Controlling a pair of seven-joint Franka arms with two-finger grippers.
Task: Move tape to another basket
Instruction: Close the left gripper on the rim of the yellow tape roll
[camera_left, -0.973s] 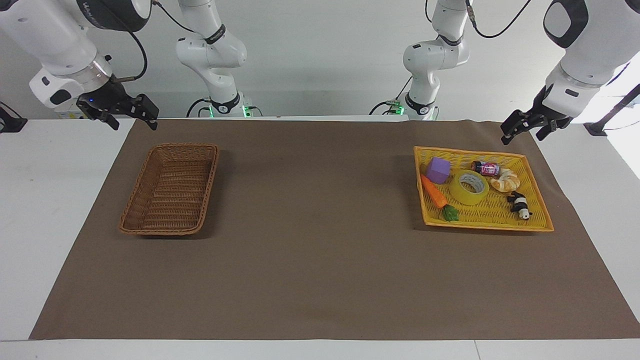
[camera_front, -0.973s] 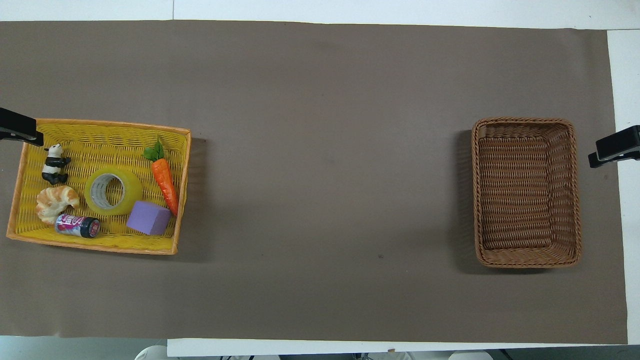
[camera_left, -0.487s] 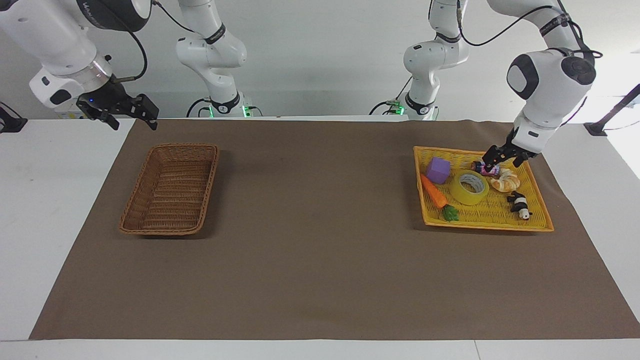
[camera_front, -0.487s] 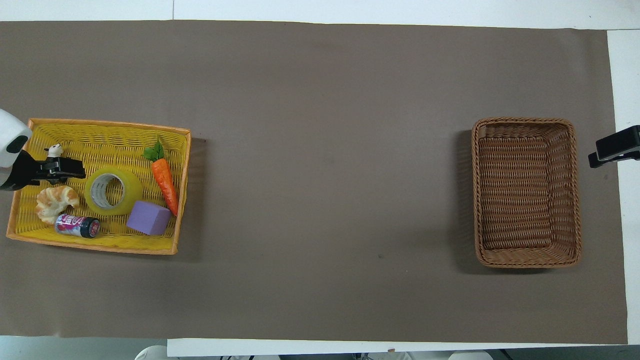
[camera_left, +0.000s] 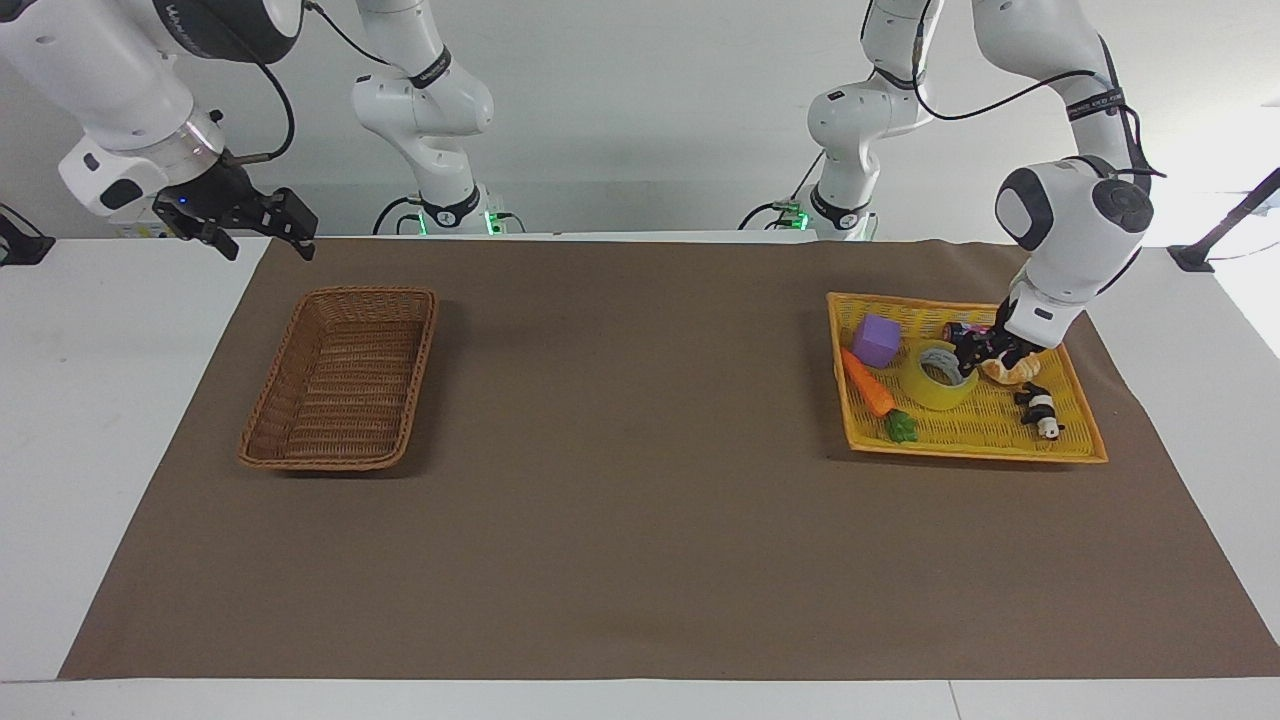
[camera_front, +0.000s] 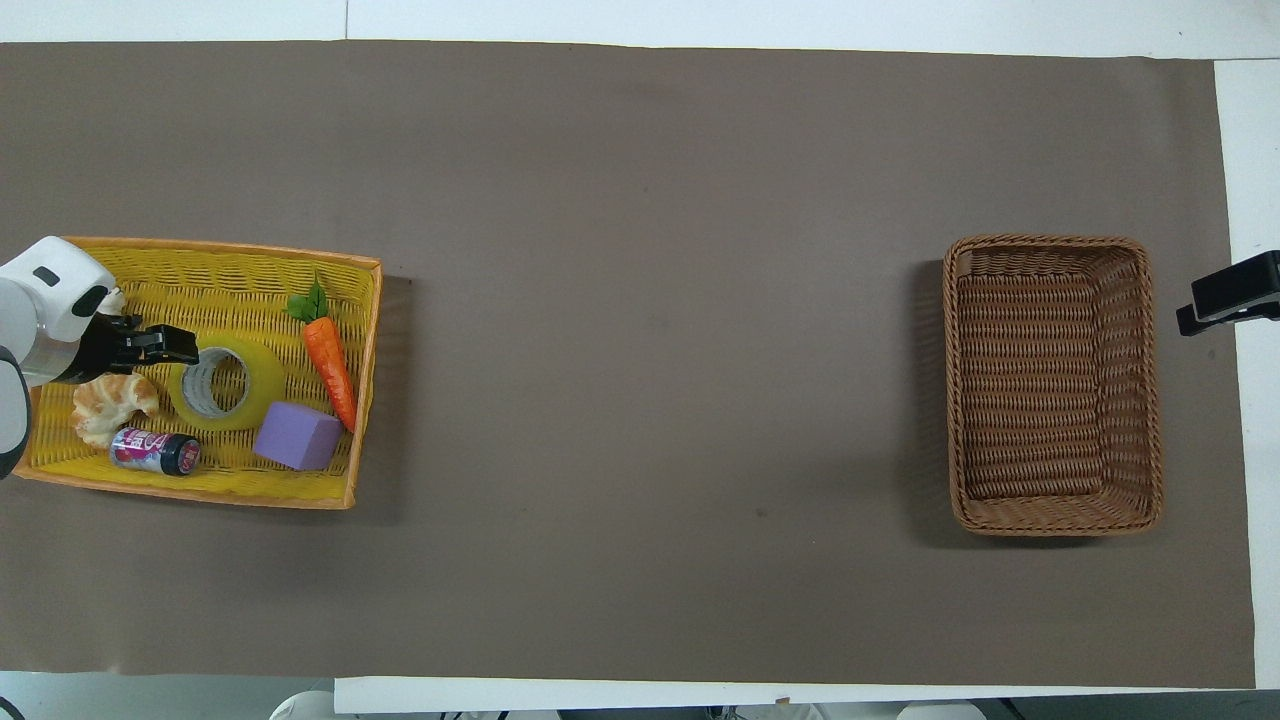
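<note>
The tape (camera_left: 930, 392) lies flat in the yellow tray (camera_left: 1000, 425) at the left arm's end of the table; it also shows in the overhead view (camera_front: 262, 380). My left gripper (camera_left: 985, 362) is coming down above the tray, open, near the tape's rim on the side toward the croissant, fingertips at the roll's edge in the overhead view (camera_front: 190, 347). The brown wicker basket (camera_left: 290, 370) stands empty at the right arm's end (camera_front: 1052, 385). My right gripper (camera_left: 265, 235) (camera_front: 1225, 300) waits open, raised beside that basket.
In the tray (camera_front: 200, 285) around the tape lie a purple cube (camera_left: 876, 340), a toy carrot (camera_left: 865, 383), a croissant (camera_left: 1015, 372), a panda figure (camera_left: 1040, 410) and a small can (camera_front: 155, 450). A brown mat (camera_left: 640, 480) covers the table.
My left arm swung in from beside the tray and lowered its gripper above the tray toward the tape's rim. The tape and the right arm have not moved.
</note>
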